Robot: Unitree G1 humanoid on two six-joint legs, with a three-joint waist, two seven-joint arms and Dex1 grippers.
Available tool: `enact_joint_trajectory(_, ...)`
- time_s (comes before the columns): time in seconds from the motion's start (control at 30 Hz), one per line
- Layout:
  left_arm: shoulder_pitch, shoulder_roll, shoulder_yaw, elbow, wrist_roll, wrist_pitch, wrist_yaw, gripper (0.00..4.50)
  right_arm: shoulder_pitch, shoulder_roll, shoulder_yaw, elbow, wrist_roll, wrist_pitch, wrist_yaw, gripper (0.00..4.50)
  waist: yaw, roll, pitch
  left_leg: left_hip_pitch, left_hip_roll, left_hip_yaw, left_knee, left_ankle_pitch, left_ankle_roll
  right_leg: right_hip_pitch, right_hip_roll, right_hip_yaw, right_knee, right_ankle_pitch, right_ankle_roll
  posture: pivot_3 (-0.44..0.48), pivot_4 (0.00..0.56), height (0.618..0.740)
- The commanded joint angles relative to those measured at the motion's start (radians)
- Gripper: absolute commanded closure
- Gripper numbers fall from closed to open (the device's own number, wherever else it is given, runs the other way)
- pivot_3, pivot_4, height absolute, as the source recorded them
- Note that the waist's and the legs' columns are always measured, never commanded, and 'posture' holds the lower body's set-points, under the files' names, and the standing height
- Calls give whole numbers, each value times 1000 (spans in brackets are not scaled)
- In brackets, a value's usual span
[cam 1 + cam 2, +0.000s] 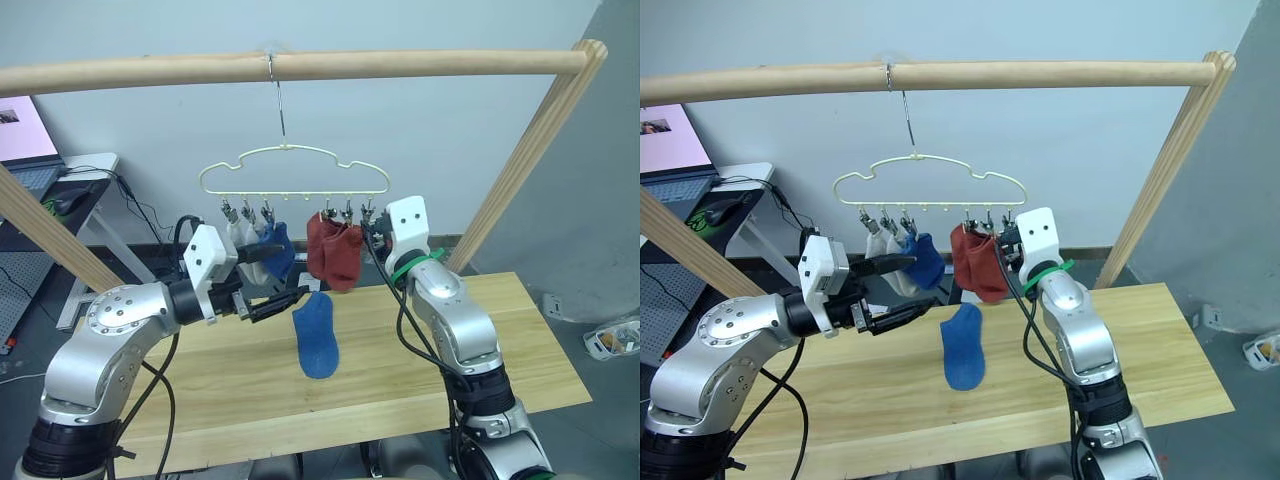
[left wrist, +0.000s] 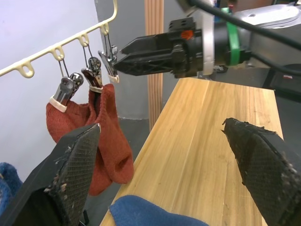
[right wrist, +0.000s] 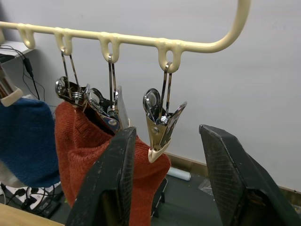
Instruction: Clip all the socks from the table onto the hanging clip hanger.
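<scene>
one blue sock (image 1: 318, 335) is left lying on the pale wood table (image 1: 500, 350), roughly under the pale-yellow clip hanger (image 1: 293, 168) that hangs by its hook from the wooden pole (image 1: 300, 67); on the hanger, two light grey socks (image 1: 240, 240) and a blue one (image 1: 278, 250) hang at the robot's left, and two rust-red socks (image 1: 335, 253) at the right. the outermost metal clip (image 3: 160, 126) on the right hangs with nothing in it. the right gripper (image 3: 164, 188) sits level with that clip, pointing at it from the side, its fingers spread with the clip between them and not pressing on it, holding nothing. the left gripper (image 2: 164, 179) hangs over the table near the last sock, jaws wide apart and empty. the step in hand looks to be the final sock: the left gripper would need to drop down, pinch the blue sock at its cuff and lift it, while the right squeezes the free clip open so the cuff can be slid into it.
</scene>
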Motion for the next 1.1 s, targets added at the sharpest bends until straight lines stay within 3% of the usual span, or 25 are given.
enact_joint_trajectory(0.03,-11,8,8,-18,-1,-2,4,0,-46,15,-13,11,-2,-43,-15,2275,0,0,0,0,0,0,0,0,0,0,0,0,0,0,0,-33,90,740)
enact_joint_trajectory(1.1,3,14,9,-28,2,4,13,0,-147,101,-28,233,8,-188,-13,2275,1,0,0,0,0,-1,0,0,0,0,0,0,0,0,0,-18,92,740)
